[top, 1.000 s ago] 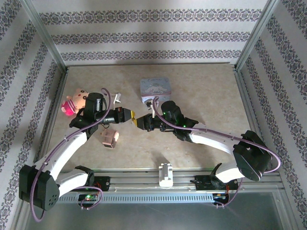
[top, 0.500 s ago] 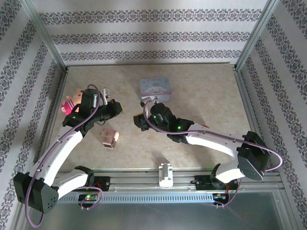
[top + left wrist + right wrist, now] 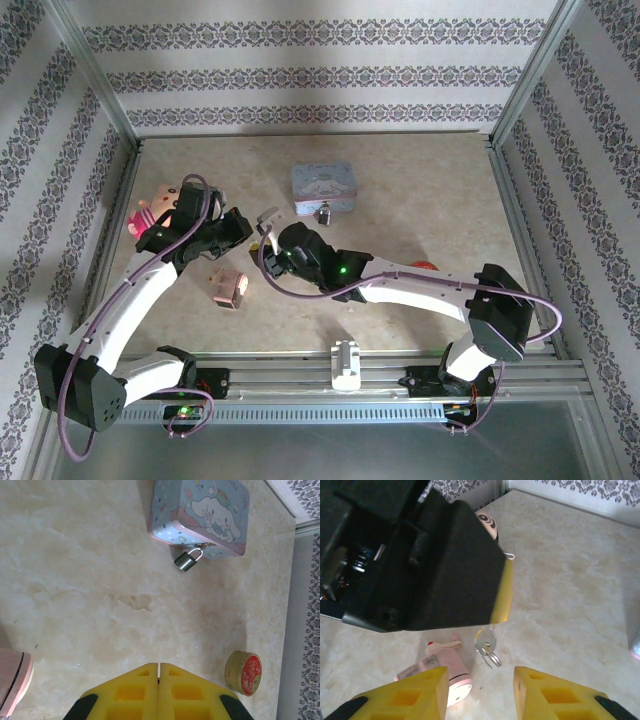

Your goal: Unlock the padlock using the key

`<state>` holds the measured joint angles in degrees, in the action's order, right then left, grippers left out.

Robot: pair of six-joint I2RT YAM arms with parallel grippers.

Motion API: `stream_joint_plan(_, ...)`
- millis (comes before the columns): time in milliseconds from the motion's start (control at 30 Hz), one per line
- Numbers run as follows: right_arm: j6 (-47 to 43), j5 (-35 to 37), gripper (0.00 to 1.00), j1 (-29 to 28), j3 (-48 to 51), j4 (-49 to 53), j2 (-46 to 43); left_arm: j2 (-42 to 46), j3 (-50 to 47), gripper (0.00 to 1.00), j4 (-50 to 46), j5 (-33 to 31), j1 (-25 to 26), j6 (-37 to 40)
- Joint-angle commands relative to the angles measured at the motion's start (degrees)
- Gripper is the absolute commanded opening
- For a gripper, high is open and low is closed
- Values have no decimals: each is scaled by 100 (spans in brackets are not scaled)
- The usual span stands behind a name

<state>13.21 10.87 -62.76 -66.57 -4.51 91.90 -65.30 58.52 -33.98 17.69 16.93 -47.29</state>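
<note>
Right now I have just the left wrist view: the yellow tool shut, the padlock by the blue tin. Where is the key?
Observer: The right wrist view has the key, ring attached, just under the tip of the left tool. Whether it is pinched there, I cannot tell.
Operator: And the right tool?
Observer: The right tool is open, its fingers spread either side below the key.
Operator: Anything at the table's left?
Observer: From above, a pink plush doll lies there.
</note>
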Motion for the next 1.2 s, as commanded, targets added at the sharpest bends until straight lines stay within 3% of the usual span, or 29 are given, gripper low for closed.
stream_joint_plan(0, -469, 270, 40, -100, -331, 53, 252, 25, 190, 0, -246, -55, 97, -138)
stream_joint_plan(633, -1090, 1568, 41, -171, -903, -221, 1072, -53, 361, 0, -458, 356, 100, 45)
stream_joint_plan(767, -1177, 1594, 33, -170, -996, -295, 1220, -114, 379, 0, -486, 463, 93, 81)
stream_joint_plan(1000, -1162, 1527, 0, -170, -893, -326, 1171, -67, 379, 0, -463, 461, 83, 93)
stream_joint_plan(1100, -1115, 1455, 0, -167, -697, -419, 1032, -43, 371, 0, -407, 455, 82, 54)
stream_joint_plan(1167, -1089, 1373, 0, -175, -556, -500, 931, -20, 344, 6, -321, 471, 83, 25)
